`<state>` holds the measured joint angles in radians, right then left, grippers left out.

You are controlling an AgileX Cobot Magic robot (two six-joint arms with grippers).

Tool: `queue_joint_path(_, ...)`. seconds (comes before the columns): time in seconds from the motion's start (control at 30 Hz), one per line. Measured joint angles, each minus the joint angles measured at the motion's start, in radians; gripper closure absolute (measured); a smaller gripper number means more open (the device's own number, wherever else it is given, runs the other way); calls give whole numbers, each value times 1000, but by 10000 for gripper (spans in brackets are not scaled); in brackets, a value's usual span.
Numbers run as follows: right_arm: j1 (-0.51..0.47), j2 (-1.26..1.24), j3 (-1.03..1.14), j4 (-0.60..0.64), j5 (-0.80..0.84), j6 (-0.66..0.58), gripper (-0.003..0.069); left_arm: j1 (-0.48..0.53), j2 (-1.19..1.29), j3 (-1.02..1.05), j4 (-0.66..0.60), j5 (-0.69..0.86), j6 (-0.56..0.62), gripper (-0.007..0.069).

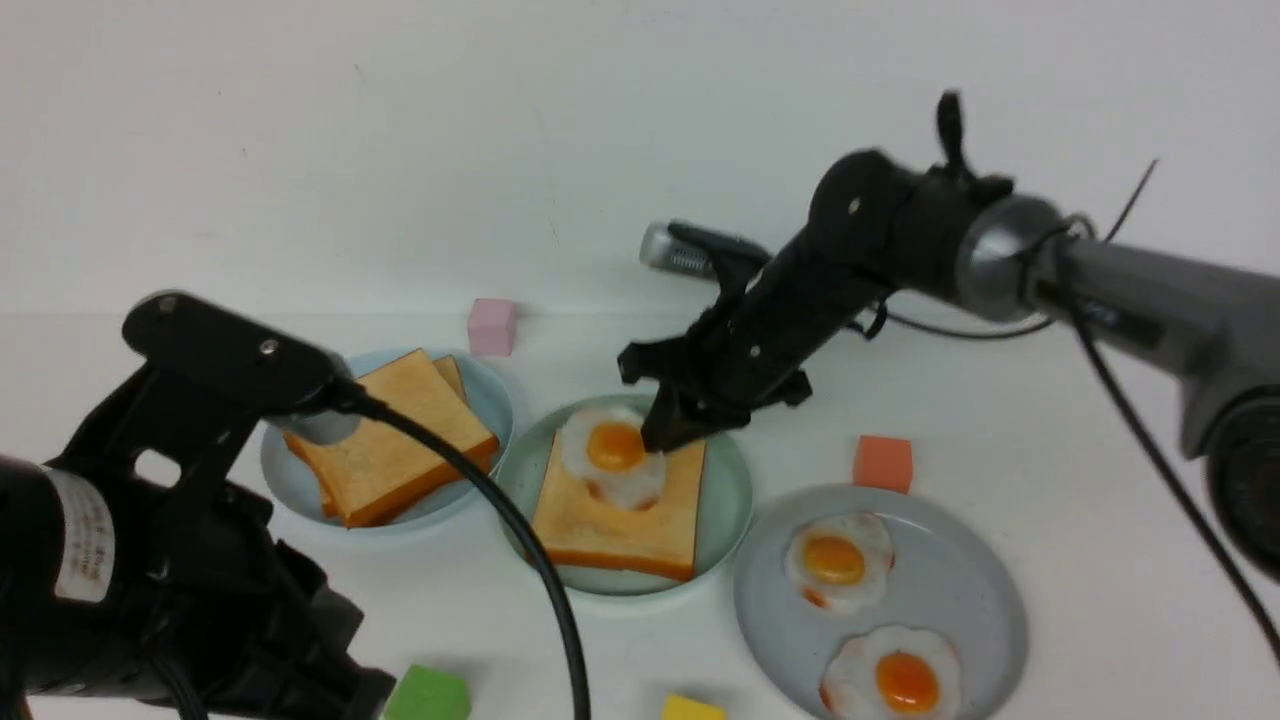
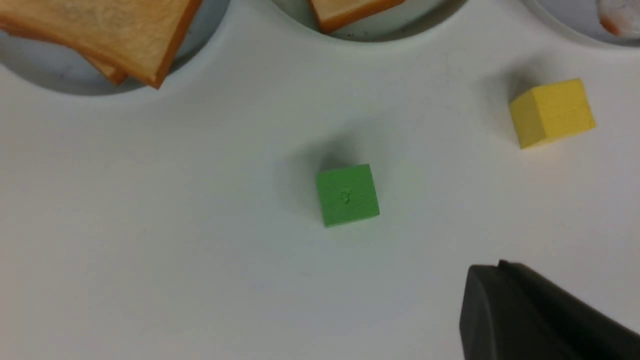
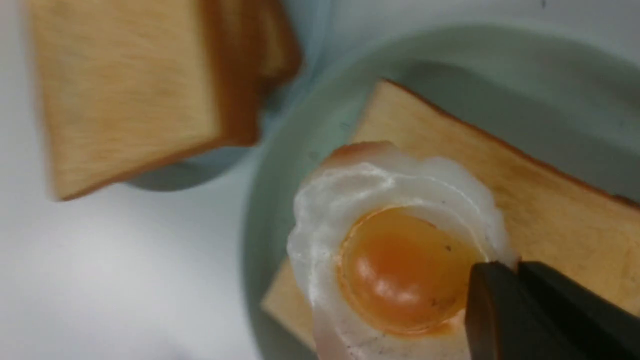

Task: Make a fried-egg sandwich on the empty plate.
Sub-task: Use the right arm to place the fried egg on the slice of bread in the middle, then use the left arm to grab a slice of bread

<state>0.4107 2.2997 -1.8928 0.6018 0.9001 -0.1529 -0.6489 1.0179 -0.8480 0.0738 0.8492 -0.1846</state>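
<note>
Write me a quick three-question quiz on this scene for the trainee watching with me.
1. Multiple choice: what lies on the mint-green plate?
A) one toast slice with a fried egg on it
B) two stacked toast slices and no egg
C) nothing
2. True or false: the grey plate holds two loose fried eggs.
3. Fill in: the right gripper is closed on the edge of the ____.
Key: 1 A; 2 true; 3 fried egg.

Left tool (image 2: 500, 282) partly off-frame
</note>
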Motion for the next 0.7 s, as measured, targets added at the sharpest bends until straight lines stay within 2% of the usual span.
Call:
queue_joint_path(0.1,0,36,0,6,-14,22,572,0,0,2,0,0,-2,622)
queue_joint_path(0.2,0,32,-6,8,-15,24,499,0,0,2,0,0,-2,620)
queue_joint_path(0.27,0,16,-6,7,-8,24,397,0,0,2,0,-5,-5,620)
queue_joint_path(0.3,0,14,-6,7,-8,23,389,0,0,2,0,-7,-6,620)
queue_joint_path(0.33,-2,-5,-6,-1,1,20,338,0,0,2,0,-17,-6,620)
queue_joint_path(0.43,-12,-106,-6,-21,21,-7,262,0,1,2,0,-78,-35,620)
queue_joint_path(0.53,-19,-197,-10,-41,48,-35,246,20,14,-3,-2,-124,-92,620)
queue_joint_path(0.63,-20,-350,-19,-88,147,-88,264,123,71,-48,-31,-140,-202,620)
queue_joint_path(0.7,-10,-423,-21,-110,225,-98,298,202,111,-84,-64,-127,-212,620)
